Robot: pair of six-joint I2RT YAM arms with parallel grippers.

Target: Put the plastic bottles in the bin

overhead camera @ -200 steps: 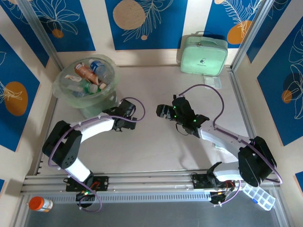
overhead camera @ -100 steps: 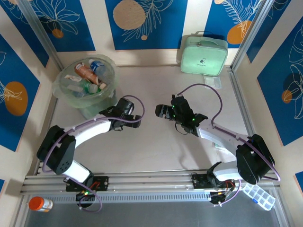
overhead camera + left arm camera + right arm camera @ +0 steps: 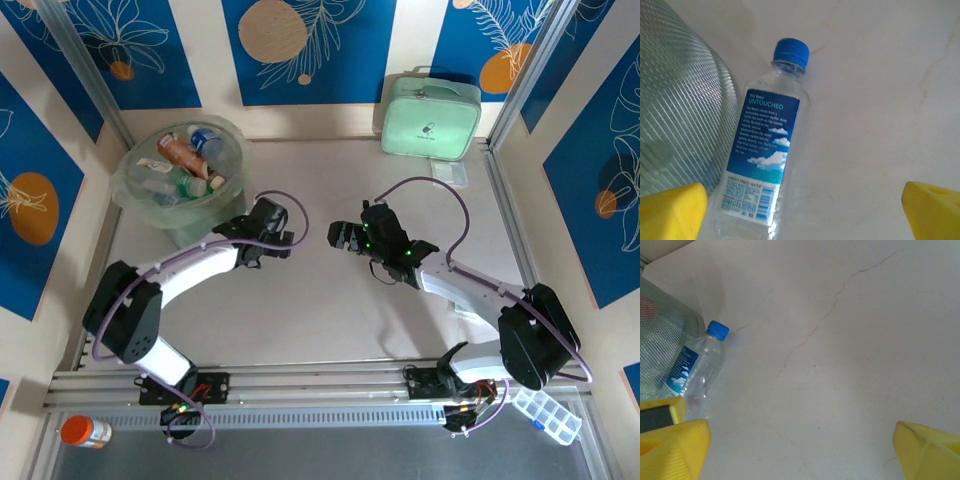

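While the left end effector (image 3: 800, 215) and right end effector (image 3: 800, 450) stand wide and empty, a blue-capped bottle (image 3: 767, 150) lies just beside the bin (image 3: 122, 180) in the worktop's (image 3: 330, 300) far-left corner, other bottles (image 3: 185, 155) inside

The pale table (image 3: 330, 300) is carrying a bin (image 3: 190, 228) standing at about ten o'clock and a mint-green case (image 3: 430, 118) sitting at one o'clock by the far edge, with a small clear packet (image 3: 449, 172) lying just in front of it. A clear blue-capped bottle (image 3: 767, 160) is lying on its side just beside the bin's wall. Thin reddish cracks (image 3: 840, 290) are running across the bare surface.
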